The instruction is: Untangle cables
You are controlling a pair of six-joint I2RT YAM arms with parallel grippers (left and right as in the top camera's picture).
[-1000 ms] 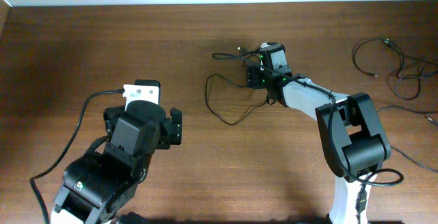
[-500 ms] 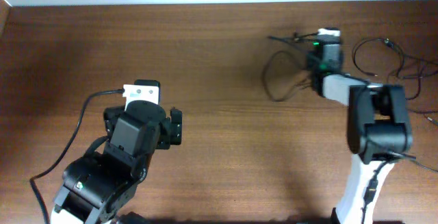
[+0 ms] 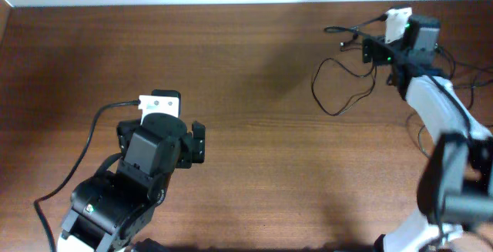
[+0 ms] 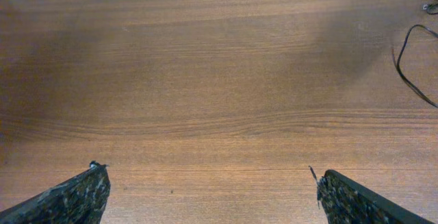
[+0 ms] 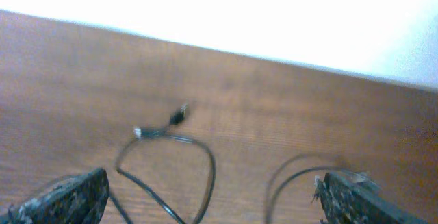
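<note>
One of the cables, a thin black looped cable (image 3: 337, 98), lies on the table at the back right, with a plug end (image 3: 331, 30) near the far edge. My right gripper (image 3: 372, 49) hovers just right of the loop, open. In the right wrist view the loop (image 5: 205, 166) and a small plug (image 5: 178, 115) lie on the wood ahead of the open right gripper (image 5: 212, 203), and a second strand (image 5: 291, 179) curves near the right finger (image 5: 359, 196). My left gripper (image 3: 198, 142) sits at the lower left, open over bare wood (image 4: 212, 196).
More thin cables (image 3: 471, 73) lie at the far right, partly hidden behind the right arm (image 3: 435, 109). A piece of the cable loop (image 4: 408, 70) shows at the right edge of the left wrist view. The table's far edge (image 3: 231, 5) is close behind the loop.
The right arm swung to the right and toward the far edge, dragging the cable loop with it. Its jaws now stand open. The left arm has not moved.
</note>
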